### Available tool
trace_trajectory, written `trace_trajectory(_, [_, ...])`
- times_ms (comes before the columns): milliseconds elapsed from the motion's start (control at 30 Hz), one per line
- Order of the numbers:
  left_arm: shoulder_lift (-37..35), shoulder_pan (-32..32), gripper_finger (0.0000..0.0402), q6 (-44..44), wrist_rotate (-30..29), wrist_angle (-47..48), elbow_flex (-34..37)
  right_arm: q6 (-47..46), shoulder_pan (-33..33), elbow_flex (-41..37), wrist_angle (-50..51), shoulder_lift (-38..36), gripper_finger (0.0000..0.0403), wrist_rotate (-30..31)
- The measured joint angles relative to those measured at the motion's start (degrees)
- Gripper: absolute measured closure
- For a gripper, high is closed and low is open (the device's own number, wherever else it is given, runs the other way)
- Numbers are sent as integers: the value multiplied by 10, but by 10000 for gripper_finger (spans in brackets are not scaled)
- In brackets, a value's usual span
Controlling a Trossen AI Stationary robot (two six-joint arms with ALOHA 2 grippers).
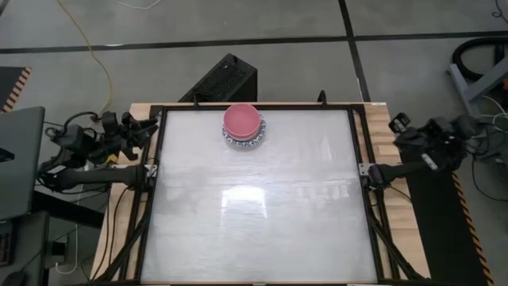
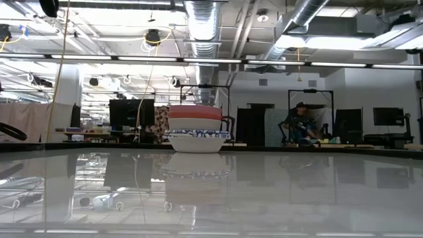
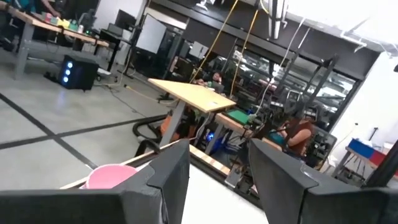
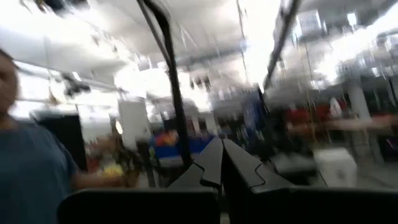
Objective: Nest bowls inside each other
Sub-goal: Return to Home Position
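The bowls (image 1: pixel 243 125) stand nested in one stack near the middle of the table's far edge, a pink bowl (image 2: pixel 195 113) on top and white blue-rimmed bowls (image 2: pixel 196 139) below, the lowest resting on the tabletop. The pink rim (image 3: pixel 111 175) also shows in the left wrist view. My left gripper (image 3: pixel 217 180) is drawn back over the table's left edge (image 1: pixel 143 127), open, with nothing between its fingers. My right gripper (image 4: pixel 221 163) is drawn back beyond the table's right edge (image 1: pixel 401 127), shut and tilted upward toward the room.
The glossy white tabletop (image 1: pixel 254 206) lies inside a dark frame. A black box (image 1: pixel 224 79) sits on the floor behind the far edge. A person (image 4: pixel 25 155) shows at the edge of the right wrist view, and another person (image 2: pixel 301 124) sits far back in the room.
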State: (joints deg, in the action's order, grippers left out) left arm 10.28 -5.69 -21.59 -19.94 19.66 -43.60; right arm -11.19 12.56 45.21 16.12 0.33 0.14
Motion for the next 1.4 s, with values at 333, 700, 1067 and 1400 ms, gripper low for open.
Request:
trace_trajectory(333, [-54, 0, 246, -29, -26, -1, 49, -2, -3, -18, 15, -1, 375, 17])
trace_trajectory(700, [-74, 0, 246, -89, -24, -39, 151, -3, -2, -75, -12, -1, 375, -32])
trace_trajectory(1067, [-75, 0, 246, -121, -9, -78, 202, -23, -2, -233, -161, -1, 375, -33])
trace_trajectory(1400, [-75, 0, 246, -97, 43, -185, 267, -24, -2, -345, -344, -1, 375, -58])
